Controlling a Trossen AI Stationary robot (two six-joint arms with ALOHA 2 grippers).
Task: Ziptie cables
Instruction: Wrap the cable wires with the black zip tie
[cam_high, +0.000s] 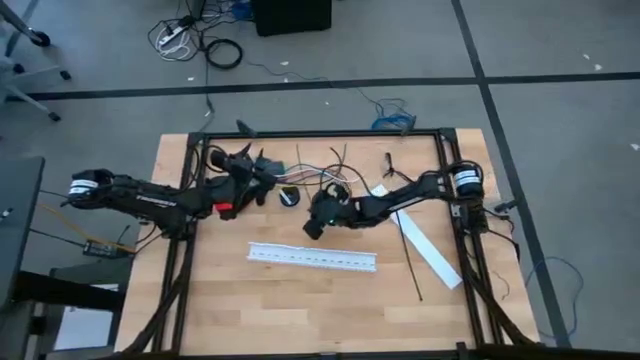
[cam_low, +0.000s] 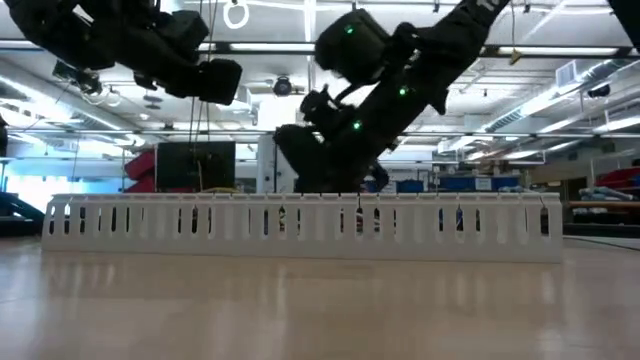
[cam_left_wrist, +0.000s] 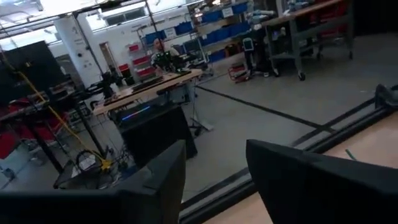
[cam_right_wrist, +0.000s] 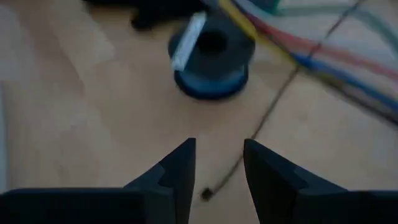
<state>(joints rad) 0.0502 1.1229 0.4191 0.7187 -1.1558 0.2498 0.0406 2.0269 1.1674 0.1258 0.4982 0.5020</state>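
The cables (cam_high: 322, 178), thin loose wires in white, red, blue and black, lie on the table's far middle. They show in the right wrist view as coloured strands (cam_right_wrist: 323, 53). My right gripper (cam_high: 314, 222) (cam_right_wrist: 217, 168) hovers open just near of them, pointing down. The free end of a thin dark wire (cam_right_wrist: 208, 193) lies on the wood between its fingertips, apart from both. The ziptie (cam_high: 408, 255), a thin black strap, lies flat on the table's right part. My left gripper (cam_high: 268, 172) (cam_left_wrist: 214, 180) stands open at the far left of the cables, raised and facing the room.
A long white slotted channel (cam_high: 312, 258) (cam_low: 300, 225) lies across the near middle. A small dark spool (cam_high: 289, 197) (cam_right_wrist: 211, 56) sits left of my right gripper. A white strip (cam_high: 428, 248) lies beside the ziptie. Bare wood lies near the front edge.
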